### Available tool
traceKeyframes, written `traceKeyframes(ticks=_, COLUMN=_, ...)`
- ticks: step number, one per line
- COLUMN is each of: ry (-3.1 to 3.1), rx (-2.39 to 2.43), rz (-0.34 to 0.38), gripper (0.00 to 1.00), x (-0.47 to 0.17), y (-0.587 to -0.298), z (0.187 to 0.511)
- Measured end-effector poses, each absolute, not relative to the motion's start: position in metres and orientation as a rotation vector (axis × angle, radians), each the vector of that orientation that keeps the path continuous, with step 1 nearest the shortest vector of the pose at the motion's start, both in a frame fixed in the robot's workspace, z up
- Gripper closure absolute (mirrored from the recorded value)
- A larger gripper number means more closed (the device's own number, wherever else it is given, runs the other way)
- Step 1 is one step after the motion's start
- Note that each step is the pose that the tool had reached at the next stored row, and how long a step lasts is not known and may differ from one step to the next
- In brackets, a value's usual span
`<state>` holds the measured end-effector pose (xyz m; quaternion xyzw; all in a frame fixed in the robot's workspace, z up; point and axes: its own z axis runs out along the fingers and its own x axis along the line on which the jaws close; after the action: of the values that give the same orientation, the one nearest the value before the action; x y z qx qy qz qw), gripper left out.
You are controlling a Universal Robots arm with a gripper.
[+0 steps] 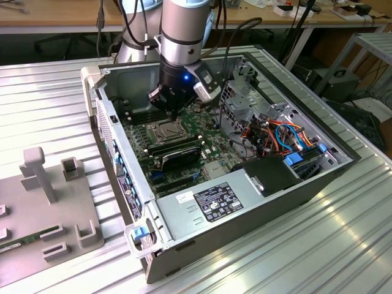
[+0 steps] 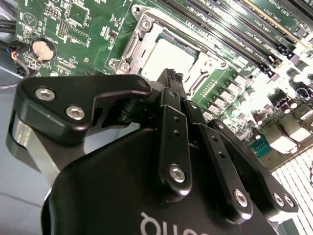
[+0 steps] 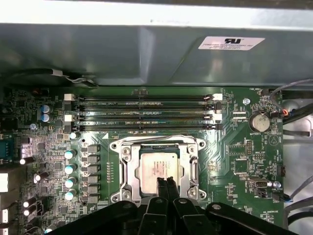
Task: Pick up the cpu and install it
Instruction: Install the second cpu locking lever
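Here, the small square silver-grey cpu (image 3: 157, 168) already lies flat in the metal-framed socket (image 3: 123, 166) on the green motherboard (image 3: 244, 147). Your black gripper (image 3: 165, 182) hangs just above it, jaws closed together and empty, presumably pressing it home.

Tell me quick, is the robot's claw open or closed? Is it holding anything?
End effector: closed, fingers together and holding nothing, just above the cpu that already sits in the socket.

I see a ribbed silver metal tabletop (image 1: 49, 92) spanning the scene. At the far side stands a long pale wooden workbench (image 1: 73, 24), dark shadow beneath it. A grey metal shelf frame (image 1: 373, 49) sits far on the exterior view's right.
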<state>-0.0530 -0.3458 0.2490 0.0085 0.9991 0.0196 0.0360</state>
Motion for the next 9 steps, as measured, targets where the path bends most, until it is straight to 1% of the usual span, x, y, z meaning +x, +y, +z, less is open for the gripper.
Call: traceKeyframes(ticks=9, ry=3.069, rx=0.026, rz=0.057, gripper=0.89, x=-0.053, y=-0.346, z=0.262)
